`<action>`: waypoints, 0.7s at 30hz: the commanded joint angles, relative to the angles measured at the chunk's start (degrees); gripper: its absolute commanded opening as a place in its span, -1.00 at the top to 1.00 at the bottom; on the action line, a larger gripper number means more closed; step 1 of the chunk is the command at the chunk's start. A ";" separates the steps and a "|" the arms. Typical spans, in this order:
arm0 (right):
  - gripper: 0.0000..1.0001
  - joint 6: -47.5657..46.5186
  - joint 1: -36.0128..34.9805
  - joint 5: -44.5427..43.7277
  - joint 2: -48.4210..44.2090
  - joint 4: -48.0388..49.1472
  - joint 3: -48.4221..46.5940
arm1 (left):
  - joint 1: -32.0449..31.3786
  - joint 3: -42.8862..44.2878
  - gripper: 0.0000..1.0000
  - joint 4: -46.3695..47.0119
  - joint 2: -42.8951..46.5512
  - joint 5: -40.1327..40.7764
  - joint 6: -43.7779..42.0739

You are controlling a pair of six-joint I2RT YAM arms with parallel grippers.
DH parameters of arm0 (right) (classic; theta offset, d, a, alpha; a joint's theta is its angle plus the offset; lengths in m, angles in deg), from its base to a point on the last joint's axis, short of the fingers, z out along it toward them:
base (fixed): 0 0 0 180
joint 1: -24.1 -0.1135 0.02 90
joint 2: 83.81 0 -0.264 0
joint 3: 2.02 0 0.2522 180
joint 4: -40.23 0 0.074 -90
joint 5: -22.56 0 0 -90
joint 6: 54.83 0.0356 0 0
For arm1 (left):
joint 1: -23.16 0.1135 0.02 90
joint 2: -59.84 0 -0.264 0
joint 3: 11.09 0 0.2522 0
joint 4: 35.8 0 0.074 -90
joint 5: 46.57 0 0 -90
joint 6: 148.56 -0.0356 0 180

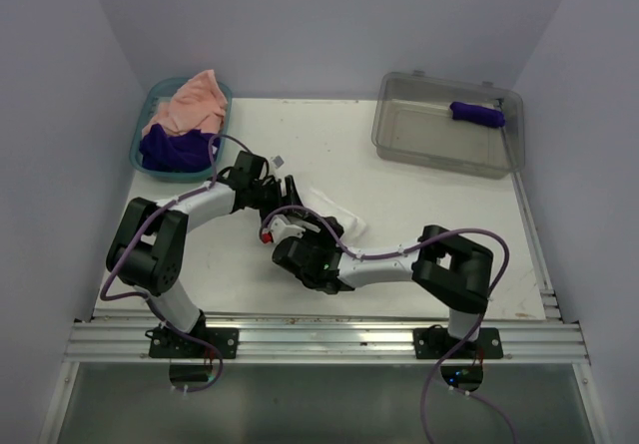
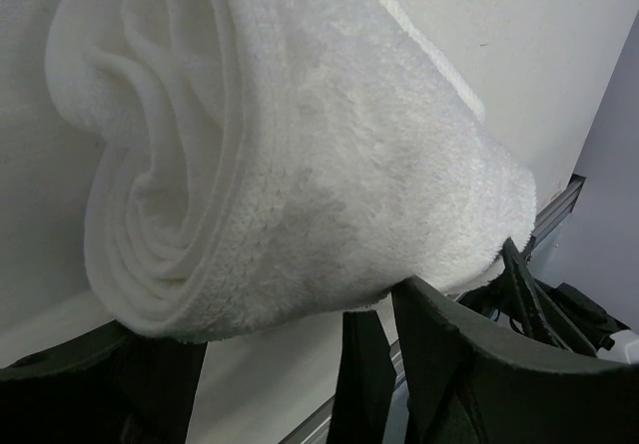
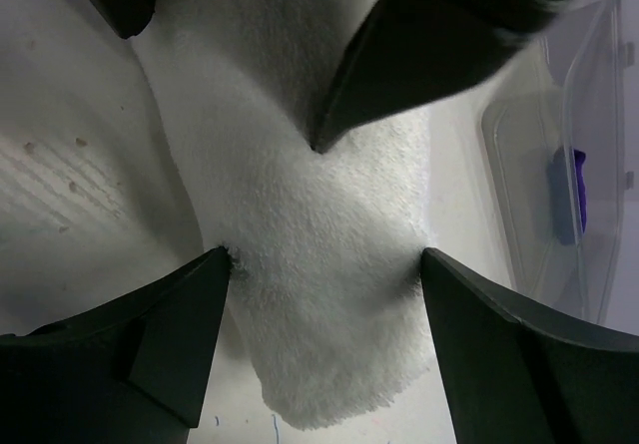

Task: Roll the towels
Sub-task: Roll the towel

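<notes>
A white towel (image 1: 334, 215), rolled into a thick roll, lies on the table in the middle. In the left wrist view the white towel (image 2: 290, 165) shows its spiral end. My left gripper (image 1: 272, 187) is at that end, open wide (image 2: 285, 314), its tips against the roll's underside. My right gripper (image 1: 300, 226) straddles the roll (image 3: 319, 294) and is shut on it (image 3: 324, 254), both tips pressing its sides. A peach-pink towel (image 1: 190, 100) and a dark purple towel (image 1: 172, 150) lie loose in the teal basket. A rolled purple towel (image 1: 477, 114) lies in the clear bin.
The teal basket (image 1: 143, 137) stands at the back left. The clear grey bin (image 1: 399, 130) stands at the back right and also shows in the right wrist view (image 3: 544, 85). One left-gripper finger (image 3: 429, 55) hangs over the roll. A metal rail (image 1: 319, 329) runs along the near edge.
</notes>
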 commanded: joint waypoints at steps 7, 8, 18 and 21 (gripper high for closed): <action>-0.58 -0.98 6.64 3.98 5.49 5.91 -0.52 | -0.12 2.06 -0.48 -1.50 -0.48 0.13 -2.03; -0.56 -0.72 6.82 4.33 5.92 5.91 -0.69 | -0.03 2.06 -0.48 -1.41 -0.65 0.22 -2.03; 0.72 3.94 11.04 9.95 4.00 4.25 -2.27 | 0.05 2.94 -0.48 -2.55 0.31 -0.83 -2.47; 0.89 6.13 11.74 13.90 2.24 0.31 -3.59 | 0.14 4.17 -0.48 -3.43 1.71 -1.54 -2.38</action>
